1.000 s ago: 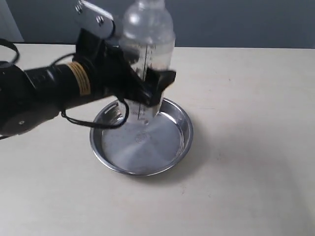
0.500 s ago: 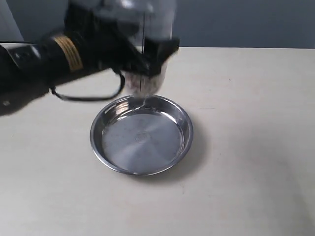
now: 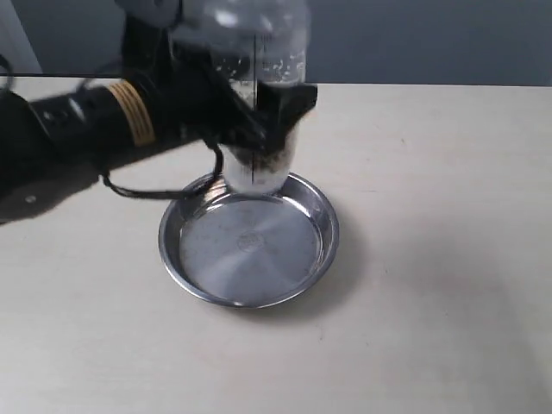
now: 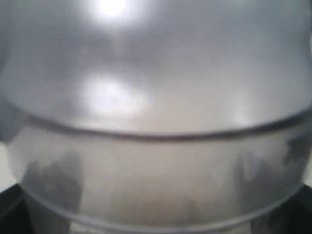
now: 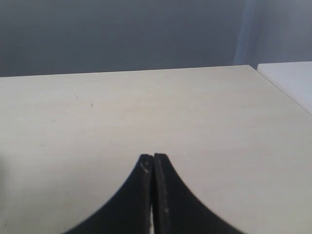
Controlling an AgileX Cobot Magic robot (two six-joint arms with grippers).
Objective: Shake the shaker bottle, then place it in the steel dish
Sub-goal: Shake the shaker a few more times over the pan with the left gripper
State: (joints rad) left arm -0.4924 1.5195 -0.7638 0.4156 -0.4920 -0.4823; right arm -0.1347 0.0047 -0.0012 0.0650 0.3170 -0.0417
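The clear frosted shaker bottle (image 3: 259,78) hangs upright in the air over the far rim of the steel dish (image 3: 194,259), its domed top cut off by the frame edge. Brown bits show inside near its base and up its wall. My left gripper (image 3: 263,121) is shut on its middle, the black arm reaching in from the left. In the left wrist view the shaker bottle (image 4: 156,122) fills the picture, blurred. The right gripper (image 5: 153,158) is shut on nothing above bare table and does not show in the exterior view.
The pale table (image 3: 431,259) spreads around the dish. A dark wall (image 3: 431,39) rises behind its far edge. In the right wrist view a white surface (image 5: 292,80) lies past the table's corner.
The bottle went higher above the dish, then came part of the way back down; brown bits have been thrown about inside it. The dish stayed put.
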